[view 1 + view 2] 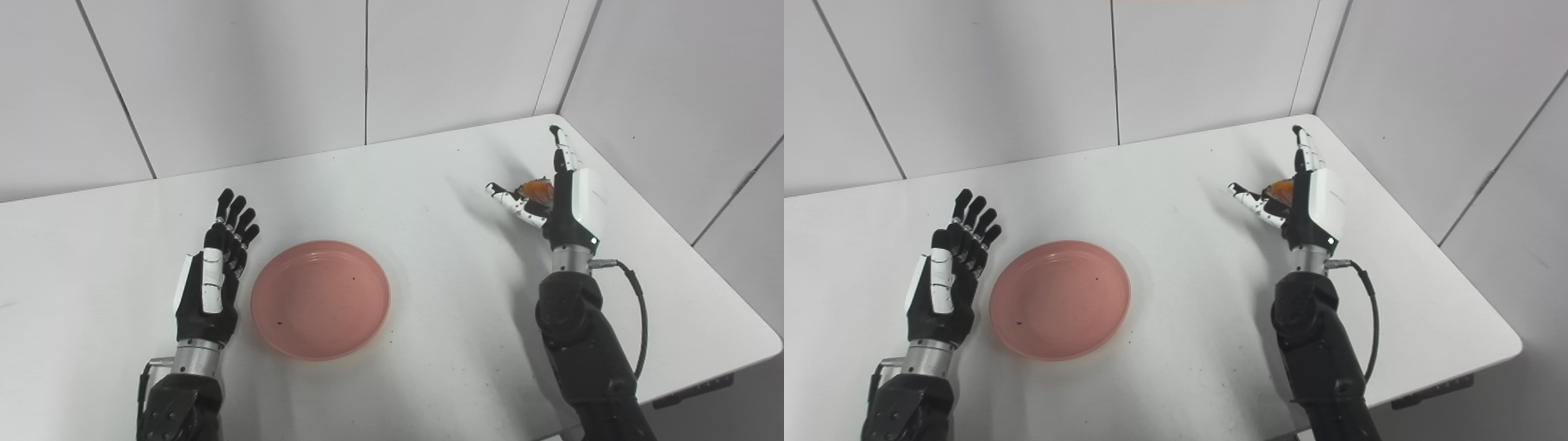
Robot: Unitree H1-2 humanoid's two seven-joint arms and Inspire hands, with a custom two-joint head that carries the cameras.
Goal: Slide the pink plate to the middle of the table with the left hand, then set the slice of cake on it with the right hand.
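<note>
Right hand (566, 196) stands edge-on at about two o'clock on the table (429, 184), fingers pointing toward the far corner and thumb stuck out to the side. A bit of orange, which I take to be the slice of cake (539, 188), peeks out between thumb and palm. The fingers look spread rather than clamped, and whether they touch the cake I cannot tell, since the hand hides most of it. The cake seems to sit on the table, not lifted.

Left hand (211, 275) lies at about nine o'clock, fingers straight and held close together, holding nothing. It is just beside the left rim of the pink plate (320, 298), with a thin gap showing, so I would say it is not pressing on it.

The plate sits near the middle of the table, perhaps a little toward the left and near side, with only a few dark specks in it. By my reckoning the slide is done or nearly so. What is left is the whole second part: closing on the cake, carrying it across toward eight o'clock, and setting it down on the plate.
</note>
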